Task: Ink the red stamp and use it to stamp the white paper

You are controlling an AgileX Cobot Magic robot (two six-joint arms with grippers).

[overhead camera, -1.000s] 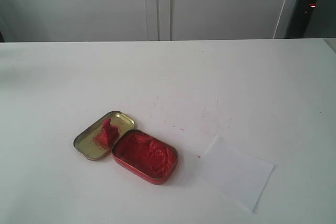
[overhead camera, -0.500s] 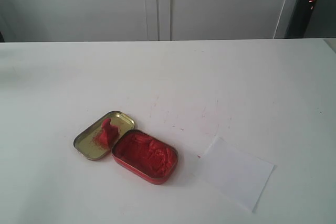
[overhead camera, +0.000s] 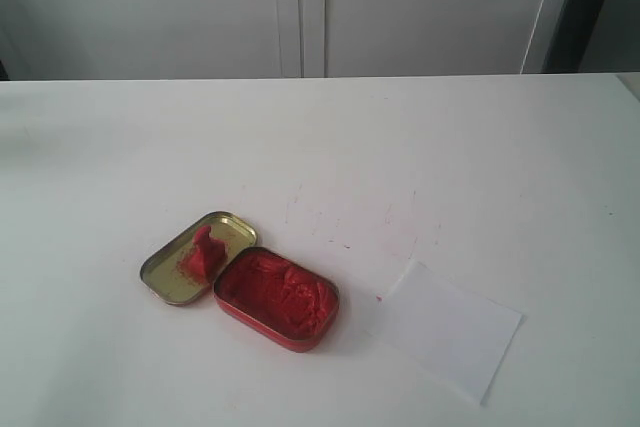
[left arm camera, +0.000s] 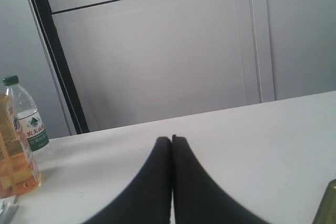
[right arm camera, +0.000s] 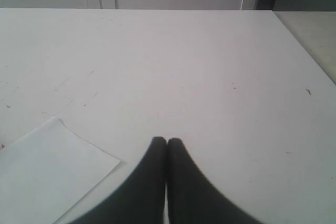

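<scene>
The small red stamp [overhead camera: 205, 250] lies inside the open gold lid [overhead camera: 165, 277], on a red smear. Next to it on the right is the red tin of ink paste [overhead camera: 277, 297], open. The white paper [overhead camera: 445, 327] lies flat further right, near the front edge, and looks blank. Neither gripper shows in the exterior view. My left gripper [left arm camera: 171, 139] is shut with nothing in it, hovering over bare table. My right gripper [right arm camera: 167, 140] is also shut and empty, and a corner of the paper [right arm camera: 47, 169] lies just beside its fingers.
The left wrist view shows a clear water bottle [left arm camera: 27, 119] and a bottle of orange liquid [left arm camera: 13, 161] on the table near a wall. Faint red marks [overhead camera: 345, 222] dot the white tabletop. Grey cabinet doors [overhead camera: 300, 7] stand behind the table.
A small red light at the back right has gone out. The stamp, the tins and the paper have not moved.
</scene>
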